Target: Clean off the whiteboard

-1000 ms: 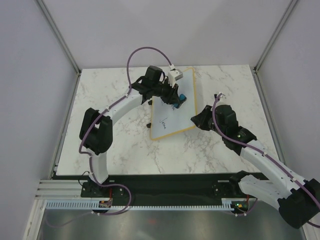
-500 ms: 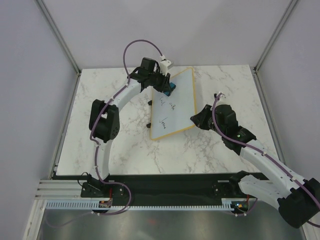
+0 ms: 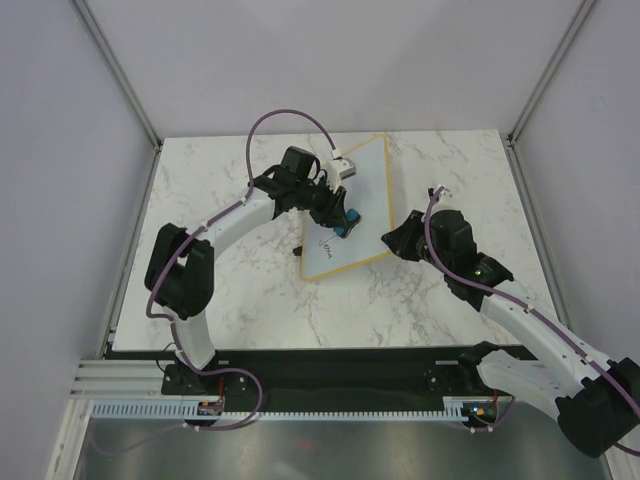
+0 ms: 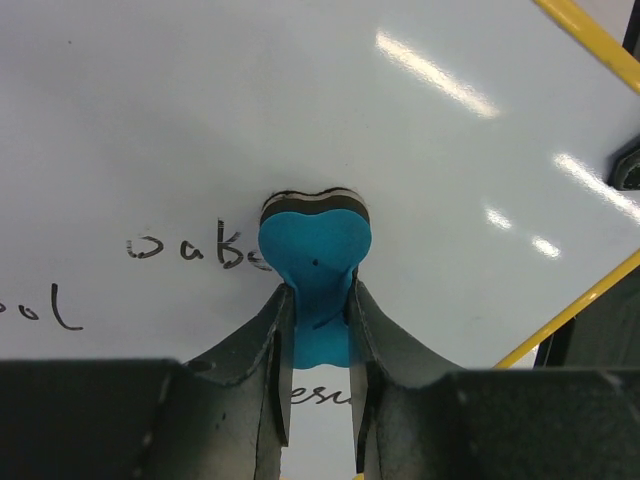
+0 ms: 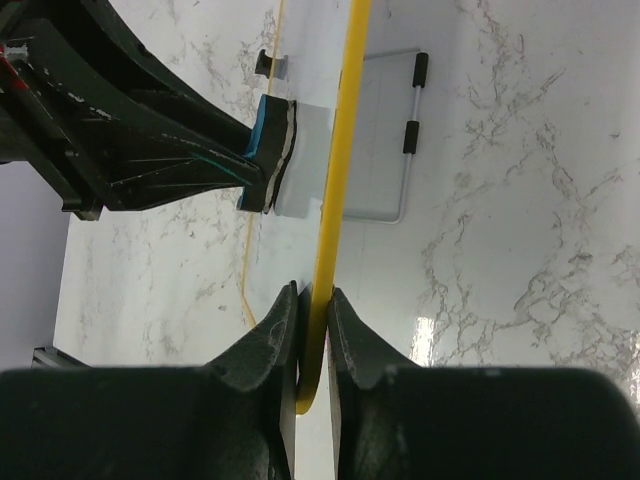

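Left gripper (image 4: 318,308) is clamping the narrow stem of a blue heart-shaped eraser (image 4: 315,245), jaws nearly closed on it, and is pressing its dark felt face flat against the whiteboard (image 4: 300,100). That grip is probably chosen so the wide lobes do the wiping. The eraser is sitting at the right end of a line of dark handwriting (image 4: 190,248); more script is showing to the left and below, so I judge the wiping to be partly done at best. Right gripper (image 5: 312,300) is pinching the board's yellow frame (image 5: 337,150) edge-on near a rounded corner, fingers closed tight on it – apparently bracing the board against the left arm's push. The board is standing tilted near the middle of the marble table (image 3: 230,290), between the two arms, with a wire prop (image 5: 408,135) behind it.
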